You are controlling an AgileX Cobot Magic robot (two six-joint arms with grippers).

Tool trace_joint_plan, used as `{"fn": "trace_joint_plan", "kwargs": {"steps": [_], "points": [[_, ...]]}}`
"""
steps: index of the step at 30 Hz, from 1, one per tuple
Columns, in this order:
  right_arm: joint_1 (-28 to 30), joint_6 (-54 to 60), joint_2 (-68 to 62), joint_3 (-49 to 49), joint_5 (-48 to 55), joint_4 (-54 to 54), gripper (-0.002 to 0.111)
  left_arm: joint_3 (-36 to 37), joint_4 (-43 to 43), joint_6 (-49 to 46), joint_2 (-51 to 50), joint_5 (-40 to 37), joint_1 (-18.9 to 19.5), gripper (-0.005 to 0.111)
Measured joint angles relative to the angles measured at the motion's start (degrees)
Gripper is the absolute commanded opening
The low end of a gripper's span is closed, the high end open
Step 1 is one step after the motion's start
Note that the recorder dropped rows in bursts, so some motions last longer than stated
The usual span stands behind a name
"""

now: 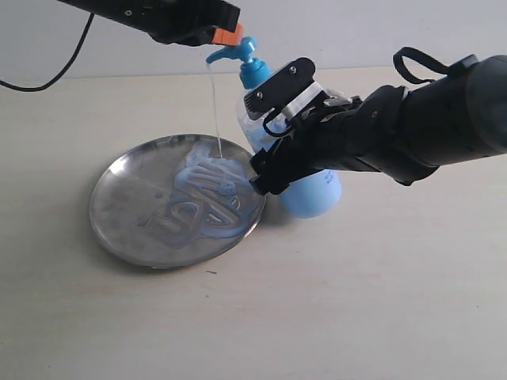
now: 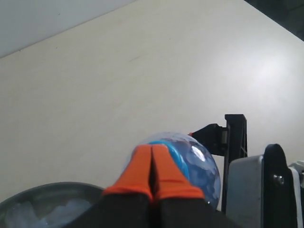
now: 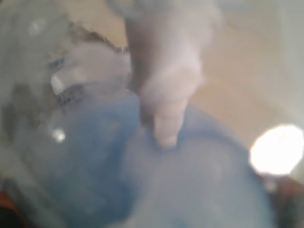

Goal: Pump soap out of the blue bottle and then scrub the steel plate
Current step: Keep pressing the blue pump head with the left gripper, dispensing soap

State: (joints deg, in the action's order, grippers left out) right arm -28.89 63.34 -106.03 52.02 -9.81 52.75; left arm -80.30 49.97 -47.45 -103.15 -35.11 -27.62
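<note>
In the exterior view the left tool [image 1: 226,33], its orange tips together, bears down on the pump head [image 1: 238,54] of the blue bottle [image 1: 313,194]. The bottle leans toward the steel plate [image 1: 107,202], which lies just beside it on the worktop [image 1: 380,301], and the right tool [image 1: 269,131] clasps the bottle's body. A thin thread of soap [image 1: 207,190] drops from the spout onto pale blue swirls in the plate. To do this press well, I judge the push should run straight down the pump's stem while the right tool grips firmly, so the spout remains over the plate and the bottle neither slips nor tips. The left wrist view shows the orange tips closed against each other, holding nothing, right over the bottle's top, with the plate's rim at the edge. The right wrist view is blurred: the blue bottle fills it, close against the tool, which fits a grip.
</note>
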Motion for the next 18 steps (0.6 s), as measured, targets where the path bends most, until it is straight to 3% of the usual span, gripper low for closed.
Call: {"fn": "trace_joint_plan", "kwargs": {"steps": [18], "points": [[0.1, 0.2, 0.0, -0.2, -0.6, 0.2, 0.0, 2.5, 1.4, 0.8, -0.6, 5.7, -0.8, 0.0]]}}
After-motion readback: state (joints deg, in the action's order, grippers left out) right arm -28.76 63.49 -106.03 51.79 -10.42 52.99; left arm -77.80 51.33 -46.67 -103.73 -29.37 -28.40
